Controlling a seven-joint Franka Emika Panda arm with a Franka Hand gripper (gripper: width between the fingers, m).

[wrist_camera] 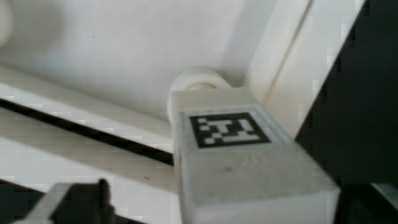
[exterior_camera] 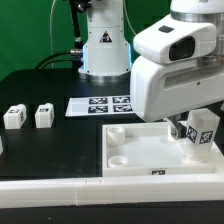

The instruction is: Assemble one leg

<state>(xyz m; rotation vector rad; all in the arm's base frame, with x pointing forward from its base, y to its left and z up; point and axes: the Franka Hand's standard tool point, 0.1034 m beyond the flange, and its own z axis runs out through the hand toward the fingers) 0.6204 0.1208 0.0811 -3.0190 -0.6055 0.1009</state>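
A white leg (wrist_camera: 231, 140) with a black-and-white tag stands slightly tilted between my fingers, its far end at a round corner socket of the white panel (wrist_camera: 107, 50). One dark finger (wrist_camera: 80, 198) stands apart from the leg with a visible gap. The other finger is at the leg's opposite side. My gripper (wrist_camera: 228, 200) is open around the leg. In the exterior view the gripper (exterior_camera: 192, 132) is over the panel's (exterior_camera: 150, 152) near corner on the exterior view's right, with the leg (exterior_camera: 203, 130) there.
Two more legs (exterior_camera: 14, 117) (exterior_camera: 44, 116) lie on the black table at the exterior view's left. The marker board (exterior_camera: 100, 104) lies behind the panel. A white rail (exterior_camera: 60, 192) runs along the front edge. The robot base (exterior_camera: 103, 45) stands at the back.
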